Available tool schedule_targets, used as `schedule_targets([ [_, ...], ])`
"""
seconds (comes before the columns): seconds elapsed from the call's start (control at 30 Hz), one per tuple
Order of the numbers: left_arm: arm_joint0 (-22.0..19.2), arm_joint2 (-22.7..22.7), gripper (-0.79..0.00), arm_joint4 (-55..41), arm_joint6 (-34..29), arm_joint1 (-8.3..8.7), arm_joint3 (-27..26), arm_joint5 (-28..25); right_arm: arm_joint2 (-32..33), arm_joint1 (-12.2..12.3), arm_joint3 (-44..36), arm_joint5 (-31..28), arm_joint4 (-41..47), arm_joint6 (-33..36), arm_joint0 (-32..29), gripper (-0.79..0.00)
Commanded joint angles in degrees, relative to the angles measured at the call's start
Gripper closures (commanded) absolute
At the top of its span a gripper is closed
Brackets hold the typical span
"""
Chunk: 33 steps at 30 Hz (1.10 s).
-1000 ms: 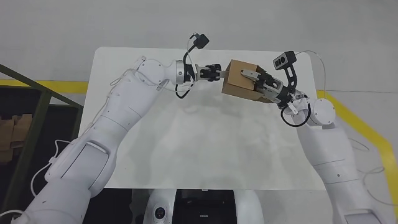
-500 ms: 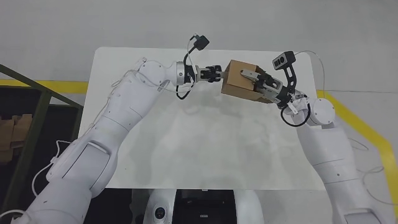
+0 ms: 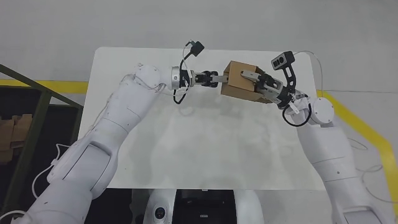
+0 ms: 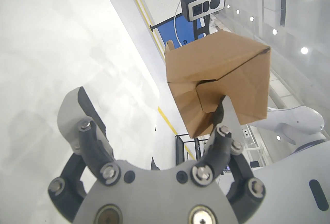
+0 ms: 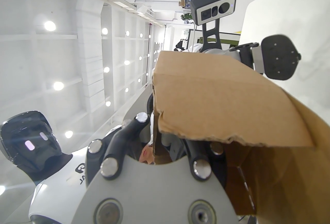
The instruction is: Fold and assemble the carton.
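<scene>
Carton: plain brown card, matte, box-shaped, edges creased sharp. It is held up off the worktop over the far right part, between the two tools.

In the left wrist view, the carton's end face shows flaps folded in along a diagonal seam, with a round-cornered tab at the middle. In the right wrist view, the near edge of the carton is ragged and fibrous, and its inside is in shadow.

Worktop: white, smooth, slightly glossy, with rounded corners.

Left arm: stretched across the far side, forearm roughly level, wrist pointing at the carton's end face. The left tool is spread wide. In its own view, one silver finger lies against the tab. The other, black-padded, stands well clear over the worktop.

Right arm: elbow bent, reaching in from the right edge toward the left arm. The right tool is closed onto the carton's wall, with one metal finger lying along the outer top face. In its own view, the card edge runs between the black linkages. I cannot see the inner finger.
</scene>
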Motion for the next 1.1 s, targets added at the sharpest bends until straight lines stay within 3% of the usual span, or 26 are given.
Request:
schedule_targets([
  [0.0,-0.2,0.2,-0.785,-0.2,-0.1,-0.18,0.6,-0.1,0.0,0.0,0.1,0.0,0.4,0.6,0.1,0.000],
  [0.6,-2.7,2.6,-0.785,-2.0,-0.5,-2.45,4.5,-1.7,0.1,-0.1,-0.1,0.2,0.6,1.5,0.5,0.000],
  [1.07,-3.2,2.0,-0.785,-0.8,0.9,-2.69,6.0,-3.1,0.4,-0.1,0.5,0.2,0.6,1.5,0.4,0.000],
])
